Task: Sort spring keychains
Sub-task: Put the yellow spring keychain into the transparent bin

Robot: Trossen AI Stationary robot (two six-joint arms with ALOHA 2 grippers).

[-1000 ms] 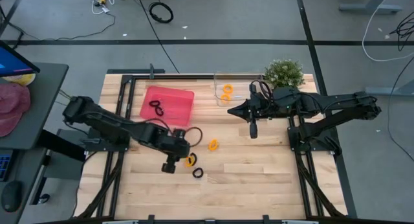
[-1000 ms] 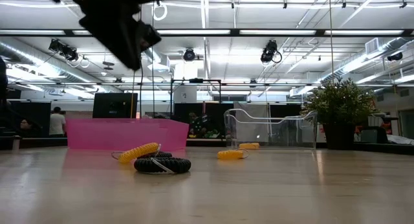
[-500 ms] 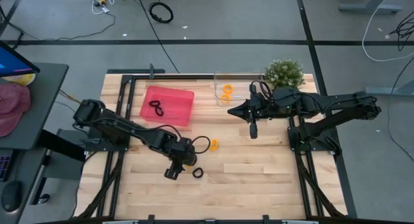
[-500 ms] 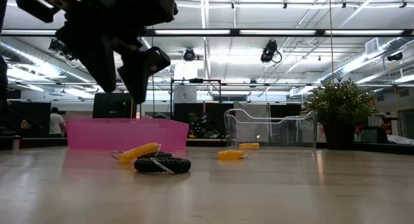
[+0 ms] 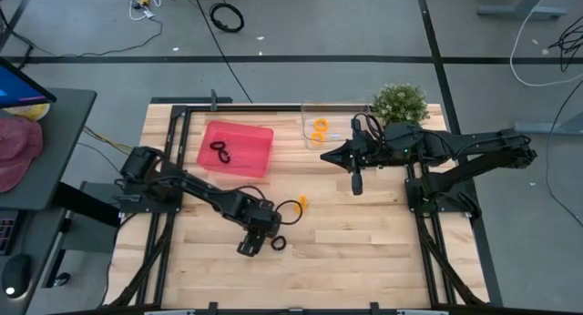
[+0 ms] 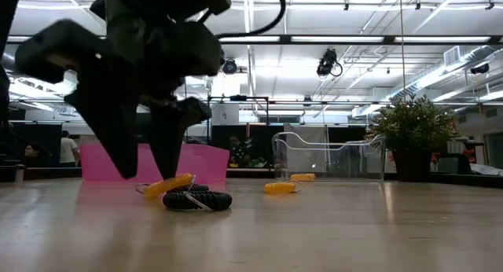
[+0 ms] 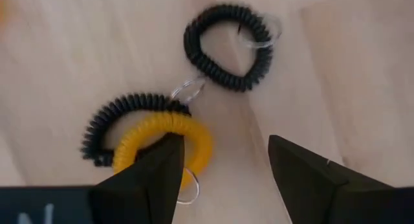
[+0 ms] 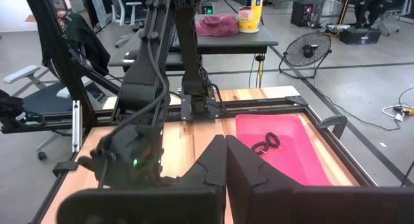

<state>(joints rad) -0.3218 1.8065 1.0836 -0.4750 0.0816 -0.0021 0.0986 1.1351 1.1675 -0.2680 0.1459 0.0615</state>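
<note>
My left gripper [image 5: 256, 238] [image 7: 223, 146] is open, its fingers pointing down, low over a cluster of spring keychains near the table's middle. The cluster is an orange one [image 7: 165, 136] [image 6: 168, 184] lying partly over a black one [image 7: 119, 117], with a second black one [image 7: 226, 46] [image 5: 278, 243] [image 6: 197, 200] beside them. One finger [image 7: 155, 172] stands over the orange loop's edge. Another orange keychain [image 5: 299, 204] [image 6: 280, 188] lies apart on the table. My right gripper [image 5: 356, 185] [image 8: 226, 149] is shut and empty above the table's right part. My left gripper comes from above with one finger [image 7: 162, 162] over the near edge of the orange keychain [image 7: 194, 143]. I cannot tell whether it touches it.
A pink tray [image 5: 255, 137] [image 6: 102, 163] at the far left holds black keychains [image 5: 220, 151]. A clear container [image 5: 310, 110] [image 6: 330, 156] at the far middle holds two orange keychains [image 5: 319, 129]. A potted plant [image 5: 401, 101] [image 6: 413, 134] stands at the far right.
My left gripper has gone toward the table's near edge and right and come down over the orange and black keychains. The keychains lie where they were.
</note>
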